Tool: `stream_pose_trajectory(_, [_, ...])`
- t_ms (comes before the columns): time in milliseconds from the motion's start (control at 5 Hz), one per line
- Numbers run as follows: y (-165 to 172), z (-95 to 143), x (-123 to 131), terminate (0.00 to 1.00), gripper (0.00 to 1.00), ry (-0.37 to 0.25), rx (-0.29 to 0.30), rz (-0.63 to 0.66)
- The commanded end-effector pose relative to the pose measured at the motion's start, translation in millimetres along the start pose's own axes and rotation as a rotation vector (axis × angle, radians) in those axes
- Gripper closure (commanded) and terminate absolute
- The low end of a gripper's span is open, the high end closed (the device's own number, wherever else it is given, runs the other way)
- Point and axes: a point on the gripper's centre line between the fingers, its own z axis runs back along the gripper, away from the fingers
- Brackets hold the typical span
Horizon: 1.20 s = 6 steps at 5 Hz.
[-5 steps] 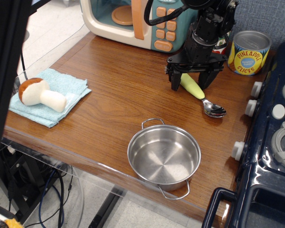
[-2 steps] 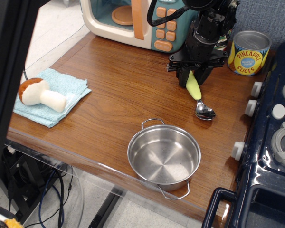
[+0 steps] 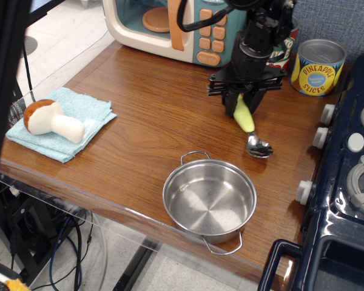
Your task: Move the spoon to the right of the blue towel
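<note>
The spoon [image 3: 247, 125] has a yellow-green handle and a shiny metal bowl that rests on the table right of centre. My gripper [image 3: 241, 100] is shut on the top of the spoon's handle, and the handle end is tilted up. The blue towel [image 3: 64, 123] lies at the table's left edge, far to the left of the spoon. A toy mushroom [image 3: 50, 119] lies on the towel.
A steel pot [image 3: 210, 198] stands near the front edge, just below the spoon. A toy microwave [image 3: 176, 27] is at the back. A pineapple can [image 3: 317, 67] stands at the back right. A dark toy stove [image 3: 352, 176] fills the right side.
My gripper closed on the spoon's handle and shifted slightly left. The spoon swung from a diagonal lie to a steeper one, and its bowl moved left.
</note>
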Motion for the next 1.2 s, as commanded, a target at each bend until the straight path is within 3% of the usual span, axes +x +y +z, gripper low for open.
stream_pose_trajectory(0, [26.1, 73.7, 31.1, 0.0, 1.0, -0.088, -0.127, 0.019])
stream_pose_trajectory(200, [40.9, 90.2, 36.9, 0.0, 1.0, -0.103, -0.174, -0.058])
stream_pose_trajectory(400, [63.9, 93.0, 36.3, 0.0, 1.0, -0.096, -0.176, -0.271])
stream_pose_trajectory(1000, [113.9, 57.6, 32.5, 0.0, 1.0, -0.114, -0.196, -0.63])
